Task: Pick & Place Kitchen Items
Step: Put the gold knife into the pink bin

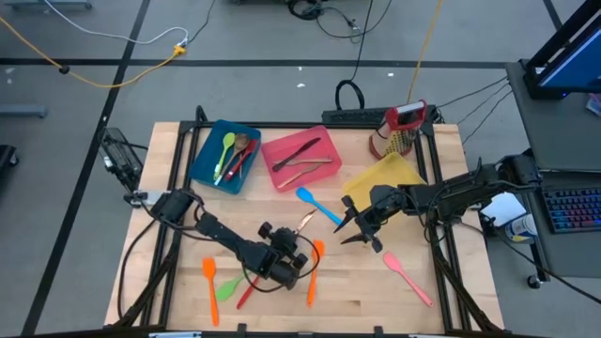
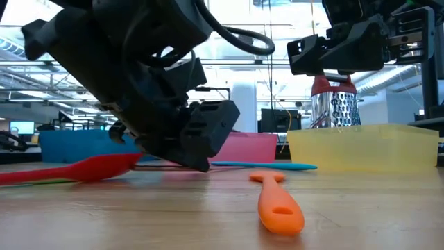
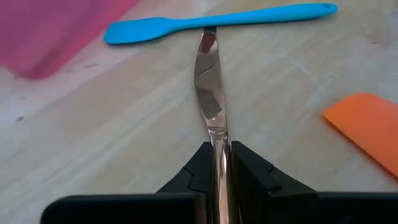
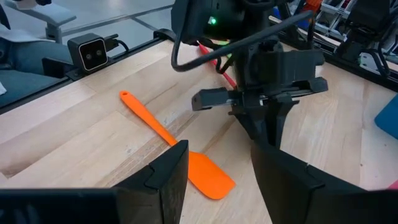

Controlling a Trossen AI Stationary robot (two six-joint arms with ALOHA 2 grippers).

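The left hand [image 3: 219,163] is clamped on the handle of a copper knife [image 3: 209,93]: thin, stiff, slippery metal, best gripped mid-handle. The right hand [image 1: 355,228] is held apart above the bench [image 1: 376,291].

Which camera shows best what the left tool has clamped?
Left wrist view: the left tool is shut on a copper knife, blade full length. High view shows only a glint; in the low view the arm hides it.

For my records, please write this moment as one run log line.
left gripper: jaws shut on copper knife, tip near blue spatula | right gripper: jaws open, empty, above blue spatula | stage: pick
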